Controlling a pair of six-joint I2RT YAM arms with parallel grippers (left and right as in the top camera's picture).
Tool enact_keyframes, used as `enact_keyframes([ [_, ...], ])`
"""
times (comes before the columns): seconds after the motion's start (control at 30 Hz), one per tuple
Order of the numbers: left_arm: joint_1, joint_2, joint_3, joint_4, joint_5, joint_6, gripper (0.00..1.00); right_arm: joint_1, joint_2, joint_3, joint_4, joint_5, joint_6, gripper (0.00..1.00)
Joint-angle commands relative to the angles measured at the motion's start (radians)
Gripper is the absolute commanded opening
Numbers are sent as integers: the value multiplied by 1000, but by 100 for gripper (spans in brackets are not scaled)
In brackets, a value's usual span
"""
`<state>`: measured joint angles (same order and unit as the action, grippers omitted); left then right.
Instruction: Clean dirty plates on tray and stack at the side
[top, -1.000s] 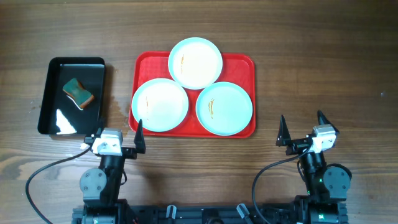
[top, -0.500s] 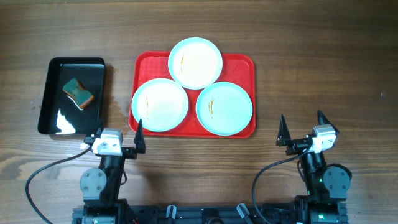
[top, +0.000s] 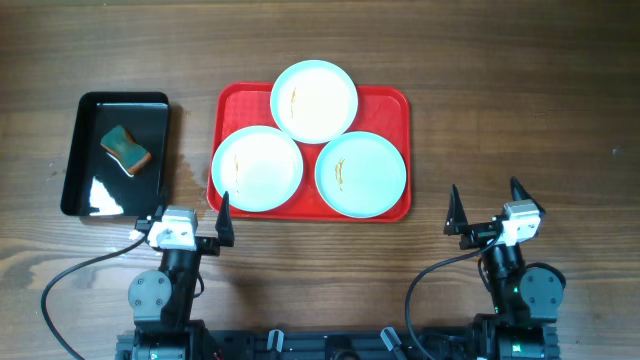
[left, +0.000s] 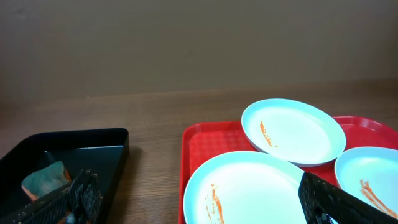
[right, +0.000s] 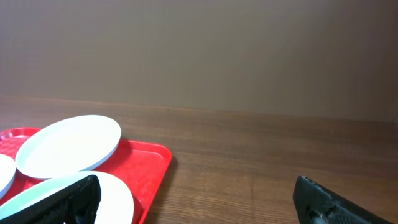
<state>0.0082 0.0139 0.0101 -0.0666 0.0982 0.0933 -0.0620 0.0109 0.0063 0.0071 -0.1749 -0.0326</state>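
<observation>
While the wooden table (top: 520, 90) is filling the whole overhead view, the red tray (top: 240, 105) is lying about midway between its left and right edges, well back from the near edge where both arms are standing; the black tray (top: 100, 190) is sitting apart from it toward the table's left edge, its glossy floor catching the light. Three plates are resting on the red tray in a triangle, their rims crowding close together: the far plate (top: 314, 101) is overhanging the tray's far edge, the left plate (top: 257, 168) is filling the near left corner and reaching the left rim, and the right plate (top: 360, 174) is sitting in the near right corner; each is carrying a thin orange-brown smear left of its centre. The left gripper (top: 188, 208) is hovering at the table's near edge, just beside the black tray's near right corner, with its jaws spread wide and grasping nothing; the right gripper (top: 485, 190) is hovering at the near edge beyond the red tray's near right corner, its jaws likewise released and empty. A green-topped sponge (top: 126, 148) is lying tilted in the far half of the black tray.
</observation>
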Motion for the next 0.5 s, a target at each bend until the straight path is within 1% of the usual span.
enact_keyframes([
  [0.0, 2, -11, -5, -4, 5, 19, 100, -4, -3, -1, 3, 10, -19, 100],
  [0.13, 2, -11, -5, 3, 19, 11, 100, -4, -3, -1, 3, 10, -19, 100],
  [0.17, 0, -11, -5, 13, 117, -64, 100, -4, -3, -1, 3, 10, -20, 100],
  [0.2, -7, -11, -5, 30, 338, -213, 100, -4, -3, -1, 3, 10, -19, 100],
  [0.27, -18, -11, -5, 51, 658, -393, 100, -4, -3, -1, 3, 10, -19, 100],
  [0.3, -28, -11, -5, 69, 827, -463, 100, -4, -3, -1, 3, 10, -19, 100],
  [0.33, -35, -11, -5, 80, 879, -488, 100, -4, -3, -1, 3, 10, -19, 100],
  [0.37, -47, -11, -5, 167, 912, -588, 100, -4, -3, -1, 3, 10, -19, 100],
  [0.4, -50, -11, -4, 289, 915, -646, 100, -4, -3, -1, 4, 10, -19, 100],
  [0.43, -49, -11, -3, 444, 903, -697, 100, -4, -3, -1, 4, 10, -19, 100],
  [0.47, -49, -10, 15, 539, 869, -711, 100, -4, -3, -1, 3, 10, -19, 100],
])
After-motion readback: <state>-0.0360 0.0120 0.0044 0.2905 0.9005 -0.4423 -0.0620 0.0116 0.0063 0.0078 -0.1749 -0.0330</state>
